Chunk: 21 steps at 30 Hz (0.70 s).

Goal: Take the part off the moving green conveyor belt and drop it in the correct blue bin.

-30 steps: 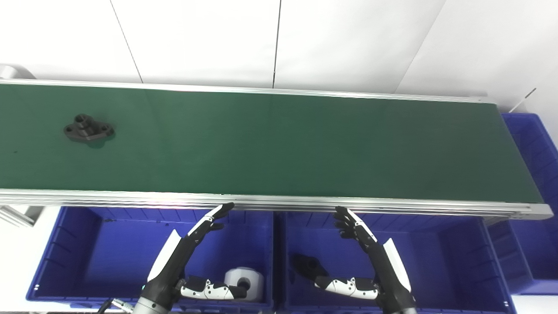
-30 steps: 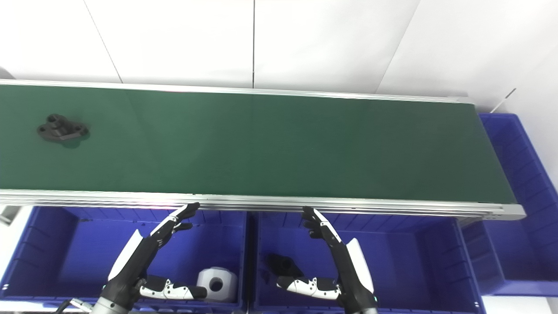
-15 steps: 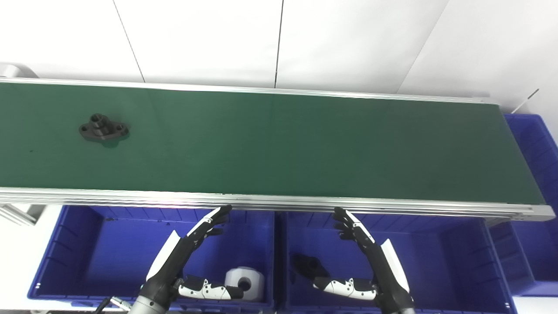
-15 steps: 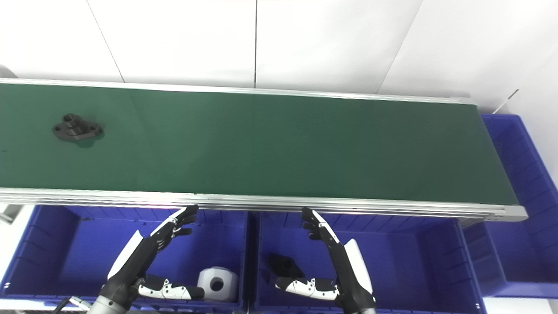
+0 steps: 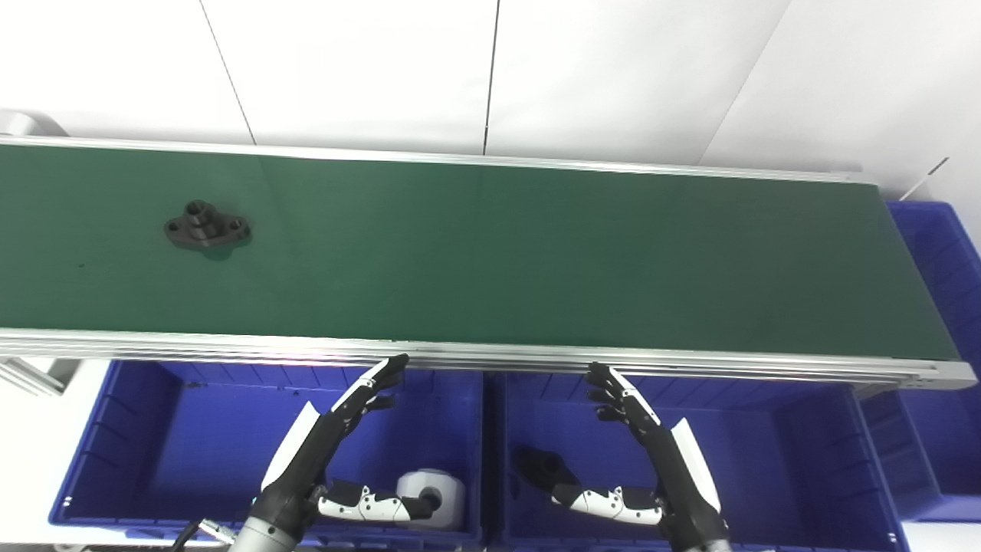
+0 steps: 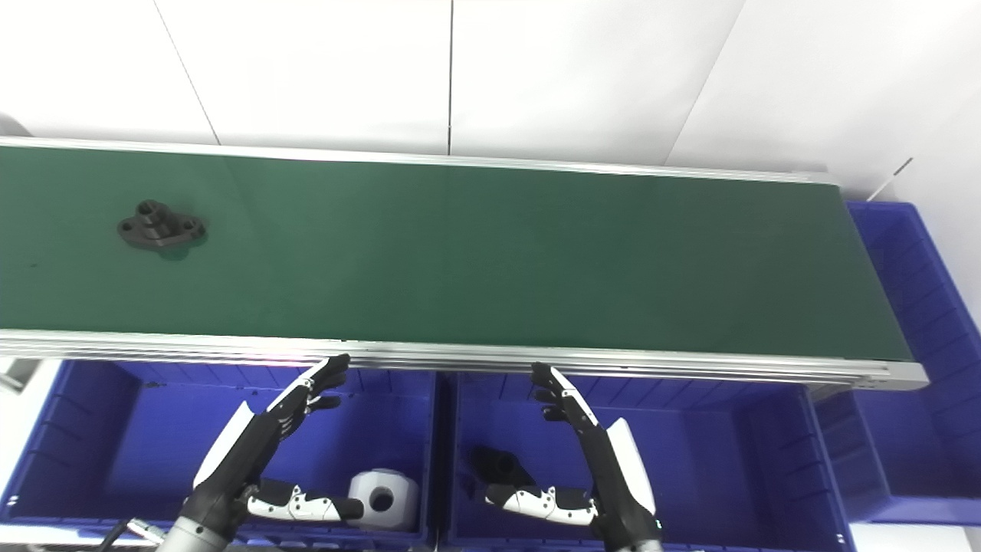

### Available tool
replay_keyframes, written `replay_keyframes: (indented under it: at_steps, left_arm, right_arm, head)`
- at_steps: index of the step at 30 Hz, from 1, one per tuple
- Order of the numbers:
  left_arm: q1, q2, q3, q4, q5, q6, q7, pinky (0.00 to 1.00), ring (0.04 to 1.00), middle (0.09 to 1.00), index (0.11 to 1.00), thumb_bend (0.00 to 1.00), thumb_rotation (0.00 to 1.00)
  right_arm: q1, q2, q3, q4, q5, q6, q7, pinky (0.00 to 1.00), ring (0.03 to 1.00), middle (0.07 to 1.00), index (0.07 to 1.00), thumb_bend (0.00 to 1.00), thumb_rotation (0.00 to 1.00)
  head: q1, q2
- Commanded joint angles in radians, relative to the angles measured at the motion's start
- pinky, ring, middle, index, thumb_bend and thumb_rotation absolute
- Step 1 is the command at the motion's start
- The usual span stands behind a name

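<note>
Over at roughly 9 o'clock on the green conveyor belt [image 5: 490, 253] sits the part [image 5: 207, 231], a dark flanged piece w/ a raised boss, lying flat and well apart from both hands. Neither hand is near it, which makes sense imo: they're parked just below the belt's near rail, over the bins, prob waiting for the part to ride into reach.

Left hand [image 5: 337, 429] hangs over the left blue bin [image 5: 115, 429], fingers stretched up toward the rail, thumb splayed out sideways, holding nothing. Right hand [image 5: 651, 448] mirrors it over the middle blue bin [image 5: 797, 445], also spread wide and empty.

Bins look like the sorting key (my guess): left one has a white block w/ a hole [image 5: 431, 497] at about 5 o'clock inside it, middle one has a dark part [image 5: 540, 466] that looks similar to the one on the belt. So I'd bet the belt part belongs in the middle bin. A third bin [image 5: 946, 307] sits past the belt's 3 o'clock end; can't see its contents.
</note>
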Motion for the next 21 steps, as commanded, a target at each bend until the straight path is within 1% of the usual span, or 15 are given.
replay_keyframes:
  at_steps: [1,6,9,12,14,16,18,19,20,21]
  left_arm:
    - [0.0,0.002,0.006,-0.022,0.001,-0.035,0.008,0.84,0.92,0.951,0.924,0.84,0.23]
    - [-0.009,0.004,0.007,-0.01,0.012,-0.034,0.006,0.84,0.927,0.959,0.926,0.84,0.22]
    - [-0.013,0.004,0.007,-0.009,0.021,-0.025,0.006,0.85,0.931,0.96,0.923,0.85,0.22]
    - [-0.019,0.003,0.007,0.0,0.026,-0.036,0.007,0.85,0.932,0.957,0.92,0.85,0.21]
    - [-0.026,0.005,0.005,0.012,0.036,-0.047,0.009,0.84,0.926,0.95,0.916,0.84,0.21]
    - [-0.03,0.007,0.002,0.018,0.051,-0.045,0.008,0.84,0.919,0.947,0.915,0.84,0.21]
    - [-0.03,0.005,0.0,0.018,0.064,-0.042,0.01,0.85,0.914,0.944,0.913,0.84,0.2]
    - [-0.031,0.003,-0.004,0.02,0.073,-0.041,0.01,0.85,0.913,0.945,0.914,0.84,0.2]
    - [-0.031,0.002,-0.008,0.021,0.079,-0.039,0.009,0.85,0.915,0.95,0.917,0.83,0.2]
    - [-0.032,-0.004,-0.013,0.027,0.086,-0.038,0.01,0.85,0.915,0.951,0.917,0.83,0.2]
  right_arm:
    - [0.001,-0.002,-0.004,-0.03,-0.001,0.008,0.006,0.79,0.843,0.881,0.916,0.88,0.34]
    - [-0.003,-0.004,-0.002,-0.029,-0.004,0.006,0.009,0.79,0.842,0.88,0.917,0.88,0.33]
    - [-0.003,-0.006,-0.001,-0.036,-0.016,0.023,0.013,0.78,0.844,0.885,0.922,0.88,0.34]
    - [-0.006,-0.009,-0.001,-0.031,-0.021,0.021,0.013,0.78,0.846,0.888,0.923,0.88,0.33]
    - [-0.008,-0.008,-0.001,-0.032,-0.021,0.035,0.018,0.8,0.852,0.893,0.925,0.88,0.32]
    - [-0.009,-0.007,-0.003,-0.034,-0.036,0.047,0.016,0.8,0.85,0.89,0.924,0.89,0.33]
    - [-0.007,-0.011,-0.005,-0.036,-0.036,0.054,0.02,0.79,0.851,0.891,0.926,0.89,0.33]
    - [-0.007,-0.016,-0.008,-0.035,-0.034,0.056,0.023,0.79,0.852,0.891,0.927,0.89,0.33]
    - [-0.007,-0.02,-0.009,-0.034,-0.03,0.058,0.026,0.79,0.855,0.89,0.928,0.89,0.33]
    - [-0.008,-0.027,-0.015,-0.024,-0.025,0.05,0.024,0.79,0.856,0.89,0.928,0.89,0.33]
  head:
    - [0.001,0.001]
    - [0.001,-0.003]
    - [0.003,-0.004]
    - [0.009,-0.006]
    - [0.009,-0.008]
    - [0.017,-0.014]
    - [0.049,-0.023]
    - [0.096,-0.035]
    - [0.096,-0.035]
    - [0.175,-0.055]
